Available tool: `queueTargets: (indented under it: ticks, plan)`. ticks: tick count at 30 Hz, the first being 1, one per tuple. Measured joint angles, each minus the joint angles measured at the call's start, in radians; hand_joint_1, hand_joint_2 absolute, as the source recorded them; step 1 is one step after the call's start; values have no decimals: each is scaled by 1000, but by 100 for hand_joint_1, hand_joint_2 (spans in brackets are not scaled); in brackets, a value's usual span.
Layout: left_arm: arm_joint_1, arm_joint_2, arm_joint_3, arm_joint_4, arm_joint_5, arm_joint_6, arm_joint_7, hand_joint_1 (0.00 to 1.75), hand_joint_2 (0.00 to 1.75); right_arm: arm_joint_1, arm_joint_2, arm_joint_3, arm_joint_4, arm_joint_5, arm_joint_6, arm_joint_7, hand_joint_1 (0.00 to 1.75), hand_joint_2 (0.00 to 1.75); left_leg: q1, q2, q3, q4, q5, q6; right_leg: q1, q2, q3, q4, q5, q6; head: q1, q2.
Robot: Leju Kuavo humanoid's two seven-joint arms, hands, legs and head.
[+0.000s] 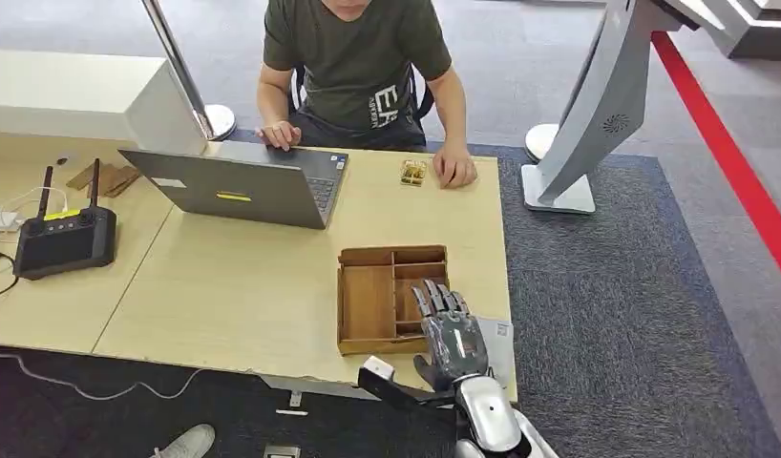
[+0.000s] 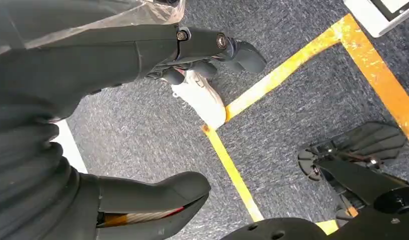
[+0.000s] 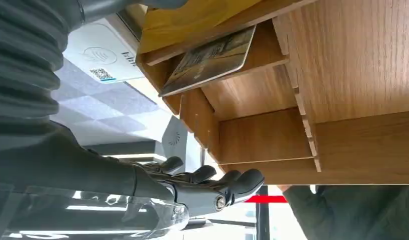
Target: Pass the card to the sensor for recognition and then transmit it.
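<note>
A gold-patterned card (image 3: 212, 59) leans tilted in one of the small compartments of the wooden tray (image 1: 368, 303), near the table's front right. My right hand (image 1: 452, 336) hovers over the tray's right-hand compartments. Its fingers (image 3: 207, 184) are stretched out and apart, off the card and holding nothing. The white sensor pad (image 1: 501, 343), marked with a contactless symbol and a QR code (image 3: 100, 56), lies on the table right beside the tray, partly under my hand. My left hand (image 2: 107, 55) hangs beside my body over the carpet with nothing in it.
A person sits at the table's far side, one hand on an open laptop (image 1: 243, 186), the other beside a small clear box of gold-coloured pieces (image 1: 413, 172). A black controller with antennas (image 1: 64, 239) lies at the left. A white kiosk stand (image 1: 582, 124) rises right of the table.
</note>
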Motion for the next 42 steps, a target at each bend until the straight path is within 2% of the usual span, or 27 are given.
queueTargets:
  ticks: [30, 31, 32, 33, 34, 42]
  plan:
    - [0, 0, 0, 0, -1, 3, 0, 0, 175, 4, 1, 1, -42, 2, 50, 15, 3, 175, 0, 0, 0, 0, 0, 0, 0, 0, 0, 0, 0, 0, 0, 0]
    - [0, 0, 0, 0, -1, 3, 0, 0, 175, 4, 1, 1, -42, 2, 51, 15, 12, 175, 0, 0, 0, 0, 0, 0, 0, 0, 0, 0, 0, 0, 0, 0]
    - [0, 0, 0, 0, -1, 3, 0, 0, 175, 4, 1, 1, -42, 2, 52, 18, 35, 175, 0, 0, 0, 0, 0, 0, 0, 0, 0, 0, 0, 0, 0, 0]
    - [0, 0, 0, 0, -1, 3, 0, 0, 175, 4, 1, 1, -42, 3, 53, 19, 101, 175, 0, 0, 0, 0, 0, 0, 0, 0, 0, 0, 0, 0, 0, 0]
    - [0, 0, 0, 0, -1, 2, 0, 0, 175, 4, 1, 1, -42, 4, 53, 19, 152, 175, 0, 0, 0, 0, 0, 0, 0, 0, 0, 0, 0, 0, 0, 0]
    - [0, 0, 0, 0, -1, 0, 0, 0, 175, 4, 1, 1, -42, 5, 73, 21, 159, 175, 0, 0, 0, 0, 0, 0, 0, 0, 0, 0, 0, 0, 0, 0]
